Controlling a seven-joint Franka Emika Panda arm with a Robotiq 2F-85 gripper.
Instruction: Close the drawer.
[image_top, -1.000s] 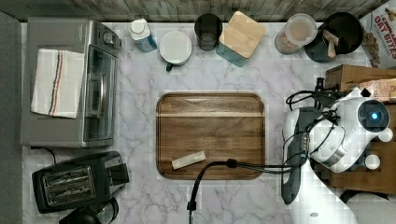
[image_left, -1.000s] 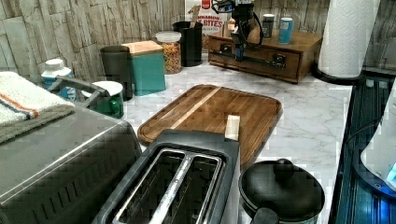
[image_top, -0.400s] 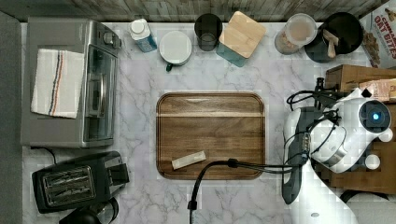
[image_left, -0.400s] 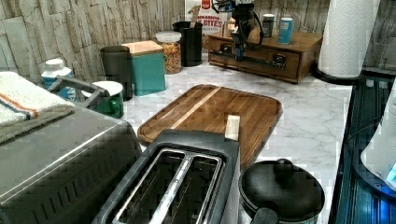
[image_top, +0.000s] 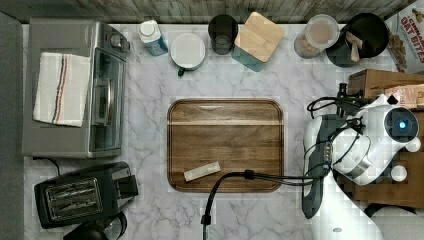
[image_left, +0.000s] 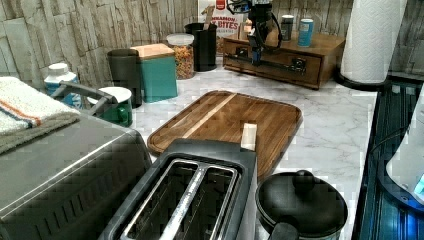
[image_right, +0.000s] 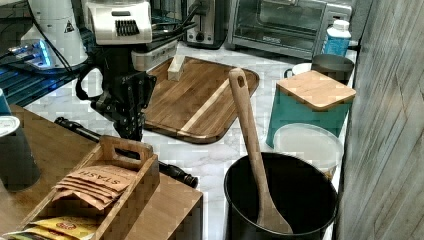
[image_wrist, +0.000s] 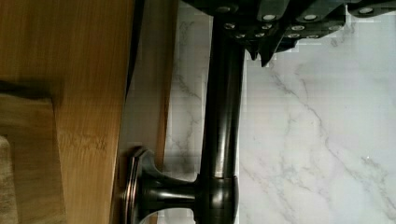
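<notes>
The drawer (image_left: 282, 68) is the wooden front in the low cabinet (image_left: 327, 45) at the far end of the counter in the left view. It looks nearly flush, with a thin dark gap beside its front (image_wrist: 152, 93) in the wrist view. A dark bar handle (image_wrist: 223, 116) runs along it. My gripper (image_right: 132, 131) points down at that handle (image_right: 170, 171), shut, tips (image_wrist: 261, 57) against the bar on its counter side. It holds nothing. In the left view the gripper (image_left: 256, 49) hangs right at the drawer front.
A dark wooden tray (image_top: 225, 145) with a small pale block (image_top: 201, 171) lies mid-counter. A tea-bag caddy (image_right: 107, 192) and cans (image_left: 305, 32) stand on the cabinet. A black utensil pot (image_right: 285, 200), jars, a toaster (image_top: 80, 195) and a toaster oven (image_top: 75, 90) line the edges.
</notes>
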